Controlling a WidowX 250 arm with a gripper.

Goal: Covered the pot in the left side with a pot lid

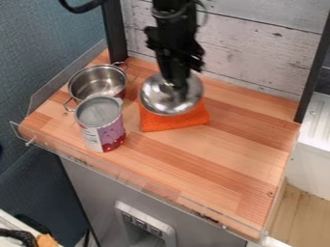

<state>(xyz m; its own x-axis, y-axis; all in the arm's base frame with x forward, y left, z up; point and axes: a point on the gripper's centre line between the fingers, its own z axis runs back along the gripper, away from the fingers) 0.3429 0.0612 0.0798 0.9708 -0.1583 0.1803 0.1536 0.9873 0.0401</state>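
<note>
I can't tell whether your pincer [175, 89] grips the lid [155, 102] beneath it; too low a swing leftward to the pot [82, 79] could topple the can [108, 134].

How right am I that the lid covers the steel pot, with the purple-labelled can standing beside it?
The lid is off: the camera view shows it under the gripper, over the orange cloth; the pot, beside the can, stands open.

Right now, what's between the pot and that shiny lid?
In the camera view, just a strip of bare wood shows between the pot and the lid.
</note>
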